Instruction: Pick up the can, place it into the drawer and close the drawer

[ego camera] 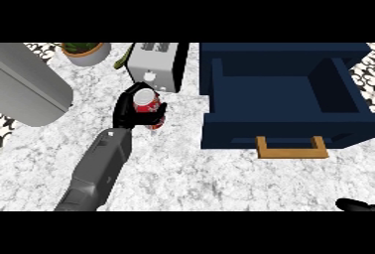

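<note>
Head view, looking steeply down on a white marbled worktop [219,178].

Item 1: can [147,105], red with a pale top, standing roughly upright at about 10 o'clock from the view's centre, just in front of the toaster and left of the drawer, still outside it.

Item 2: left hand [132,110], black, on a grey forearm [99,171] that rises from the lower edge at 7 o'clock. Its fingers [156,117] are curled round the can, clamped on its sides (much of the can's lower body is hidden by them).

Item 3: drawer [282,131], dark blue, pulled open at 2 to 3 o'clock, its interior in view from above. A tan handle [290,149] sits on its near front face. The can is near the drawer's left wall but apart from it.

Item 4: right hand [356,204], only a black sliver at the lower right corner, 5 o'clock; whether its fingers are apart or together cannot be told.

Item 5: toaster [155,67], silver with black sides, at 11 o'clock, just beyond the can.

Item 6: potted plant [86,52], green leaves in a grey pot, at the upper left edge.

Item 7: large grey rounded object [29,87], at 9 to 10 o'clock, lying aslant (its kind cannot be told).
</note>
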